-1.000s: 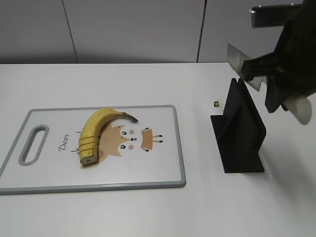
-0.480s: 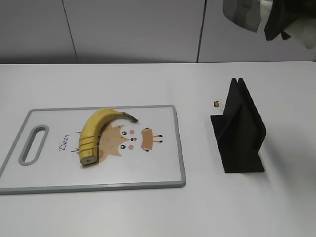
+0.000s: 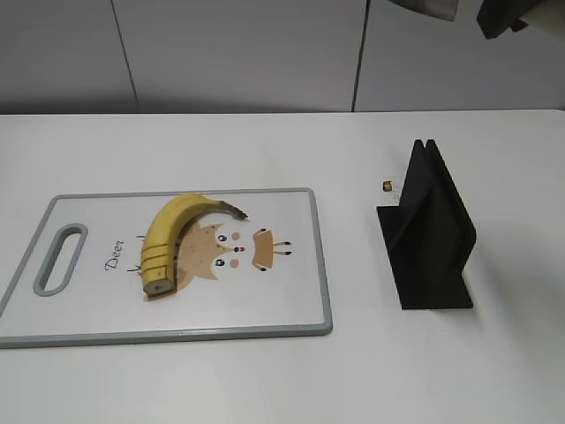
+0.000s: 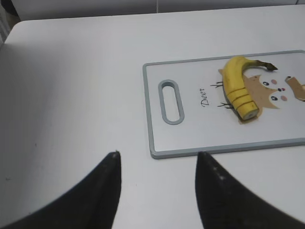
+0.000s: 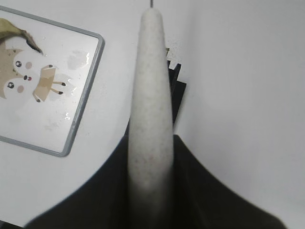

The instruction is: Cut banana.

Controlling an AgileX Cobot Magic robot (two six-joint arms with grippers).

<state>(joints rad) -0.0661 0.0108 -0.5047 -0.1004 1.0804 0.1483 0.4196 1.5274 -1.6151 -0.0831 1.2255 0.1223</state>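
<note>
The banana lies on the white cutting board, its blunt end sliced into several rounds toward the front. It also shows in the left wrist view. My right gripper is shut on the knife's white speckled handle, high above the black knife stand. In the exterior view only its dark edge and a bit of grey blade show at the top. My left gripper is open and empty, over bare table left of the board; it is out of the exterior view.
The black knife stand stands right of the board. A small brown object lies just behind its left side. The board has a grey rim, a handle slot at its left and a cartoon deer print.
My right gripper has lifted the knife from just above the stand to the top edge of the exterior view. The banana and board have not moved.
</note>
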